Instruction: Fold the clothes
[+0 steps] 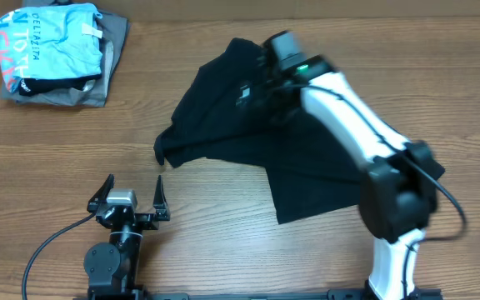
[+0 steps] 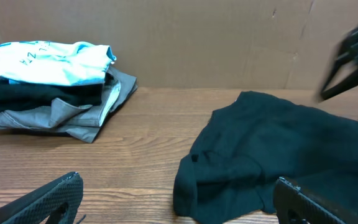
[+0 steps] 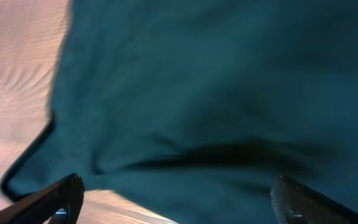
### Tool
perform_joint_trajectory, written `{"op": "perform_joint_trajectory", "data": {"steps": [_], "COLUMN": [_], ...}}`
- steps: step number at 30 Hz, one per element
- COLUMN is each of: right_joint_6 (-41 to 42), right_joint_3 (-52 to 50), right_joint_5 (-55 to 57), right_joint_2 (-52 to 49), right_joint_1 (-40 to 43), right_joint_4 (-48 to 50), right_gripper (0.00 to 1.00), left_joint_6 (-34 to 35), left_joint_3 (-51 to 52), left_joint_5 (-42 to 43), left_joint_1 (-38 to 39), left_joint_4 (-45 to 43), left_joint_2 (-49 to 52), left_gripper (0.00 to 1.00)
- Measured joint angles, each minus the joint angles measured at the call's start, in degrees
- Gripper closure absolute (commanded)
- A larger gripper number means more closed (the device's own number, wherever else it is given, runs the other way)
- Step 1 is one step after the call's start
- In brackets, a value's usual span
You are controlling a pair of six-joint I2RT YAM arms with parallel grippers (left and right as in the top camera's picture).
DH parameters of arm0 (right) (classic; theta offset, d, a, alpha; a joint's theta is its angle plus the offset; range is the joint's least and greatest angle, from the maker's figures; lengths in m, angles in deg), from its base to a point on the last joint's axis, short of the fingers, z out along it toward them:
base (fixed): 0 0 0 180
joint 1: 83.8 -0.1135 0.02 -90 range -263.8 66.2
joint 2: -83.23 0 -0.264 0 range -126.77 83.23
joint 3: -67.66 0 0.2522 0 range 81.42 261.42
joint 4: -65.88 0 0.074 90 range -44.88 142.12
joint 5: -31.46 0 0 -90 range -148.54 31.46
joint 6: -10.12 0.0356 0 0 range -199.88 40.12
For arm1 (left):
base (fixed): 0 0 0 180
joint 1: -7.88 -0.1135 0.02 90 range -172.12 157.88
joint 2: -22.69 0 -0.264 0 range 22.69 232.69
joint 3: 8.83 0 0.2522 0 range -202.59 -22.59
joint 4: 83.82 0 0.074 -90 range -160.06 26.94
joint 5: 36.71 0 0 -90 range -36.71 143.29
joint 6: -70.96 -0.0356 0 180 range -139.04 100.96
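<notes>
The black T-shirt (image 1: 223, 112) lies crumpled on the wooden table, from the middle to the right. It also shows in the left wrist view (image 2: 278, 155) and fills the right wrist view (image 3: 216, 93). My right gripper (image 1: 255, 83) is over the shirt's upper part. Its fingers (image 3: 178, 182) are wide apart well above the fabric and hold nothing. My left gripper (image 1: 134, 190) is open and empty near the table's front left, short of the shirt's left corner. That corner shows between its fingers (image 2: 178, 182). The neck tag is not visible.
A stack of folded clothes (image 1: 57, 54) sits at the back left, a light blue printed shirt on top of grey and black garments; it also shows in the left wrist view (image 2: 48, 81). A brown cardboard wall (image 2: 229, 43) stands behind the table.
</notes>
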Motion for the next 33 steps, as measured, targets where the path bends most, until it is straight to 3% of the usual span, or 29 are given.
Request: {"op": "perform_joint_trajectory", "data": {"steps": [4,9,16,21,26,30,33], "right_joint_6": [-0.6,-1.1,-5.9,-11.9,-14.9,-15.3,-15.0], "right_joint_3": [1.5,1.8,-5.8,-7.9,-9.4,-13.6,-17.8], "right_joint_5": [9.9,15.8,5.8,-1.8,-2.6,-2.8,-3.0], "right_joint_2": [8.4,11.4,10.9,10.7,10.7,10.7,10.7], "right_joint_1": [5.6,14.1,23.0,19.4,10.2,3.5,-0.1], "right_joint_4": [-8.7,-16.3,-20.2,-25.0,-32.2,-31.3,-28.6], "right_gripper": [0.0,0.0,0.05,0.04,0.04,0.05,0.12], "left_joint_6": [0.0,0.0,0.0,0.0,0.0,0.0,0.0], "left_joint_3": [0.0,0.0,0.0,0.0,0.0,0.0,0.0], "left_joint_5": [0.0,0.0,0.0,0.0,0.0,0.0,0.0], "left_joint_1": [0.0,0.0,0.0,0.0,0.0,0.0,0.0], "left_joint_4": [0.0,0.0,0.0,0.0,0.0,0.0,0.0], "left_joint_2": [0.0,0.0,0.0,0.0,0.0,0.0,0.0], "left_gripper": [0.0,0.0,0.0,0.0,0.0,0.0,0.0]}}
